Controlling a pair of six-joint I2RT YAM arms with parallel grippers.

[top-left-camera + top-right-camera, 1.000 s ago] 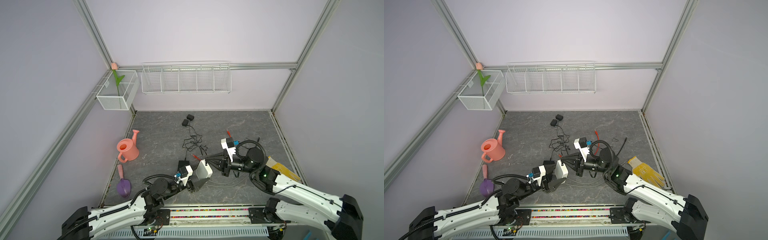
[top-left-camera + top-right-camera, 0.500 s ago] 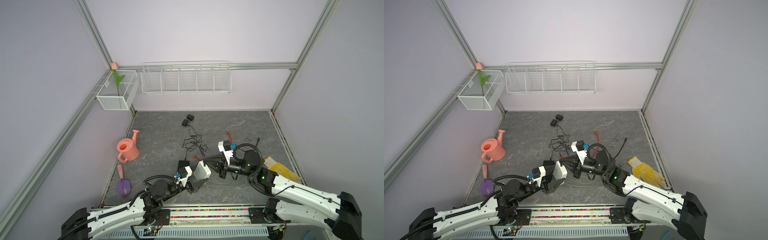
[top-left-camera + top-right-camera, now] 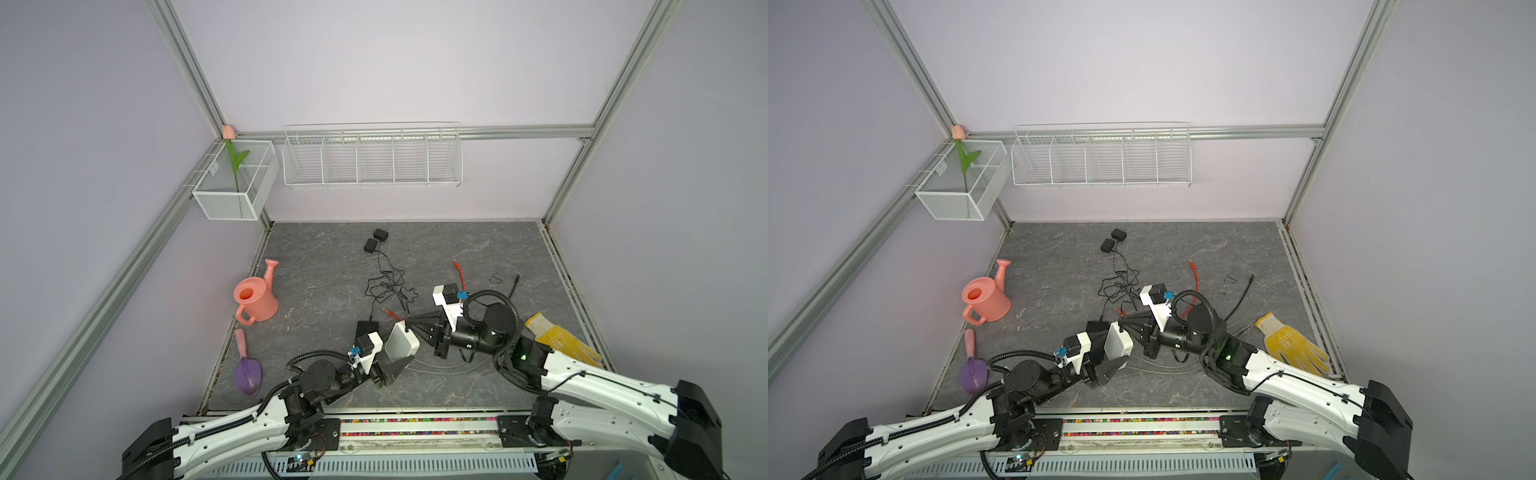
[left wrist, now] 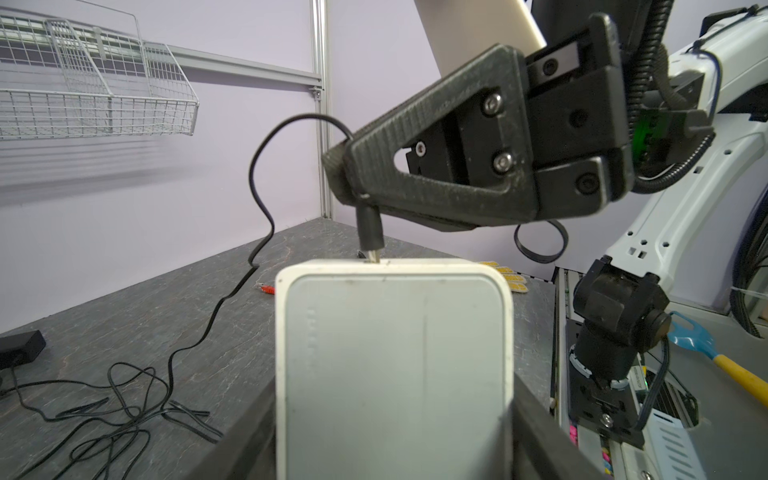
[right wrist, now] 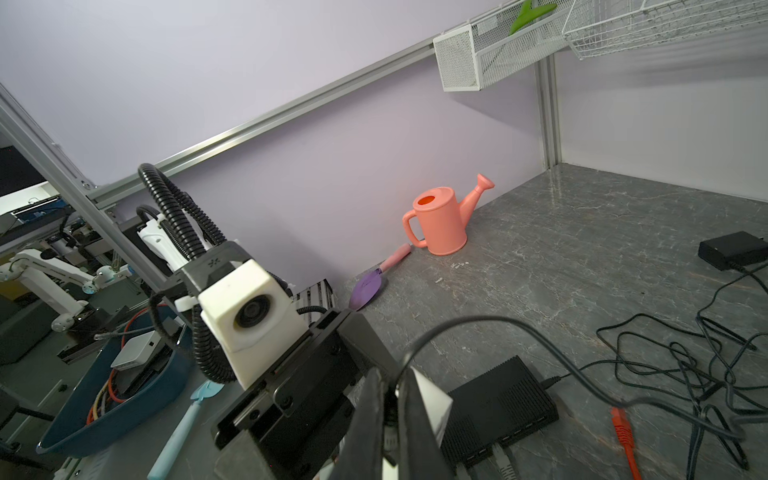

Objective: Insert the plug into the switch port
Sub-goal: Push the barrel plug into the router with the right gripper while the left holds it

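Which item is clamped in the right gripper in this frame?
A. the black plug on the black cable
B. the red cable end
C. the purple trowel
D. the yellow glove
A: in the left wrist view the right gripper is shut on the black plug, whose metal tip meets an edge of the white switch.
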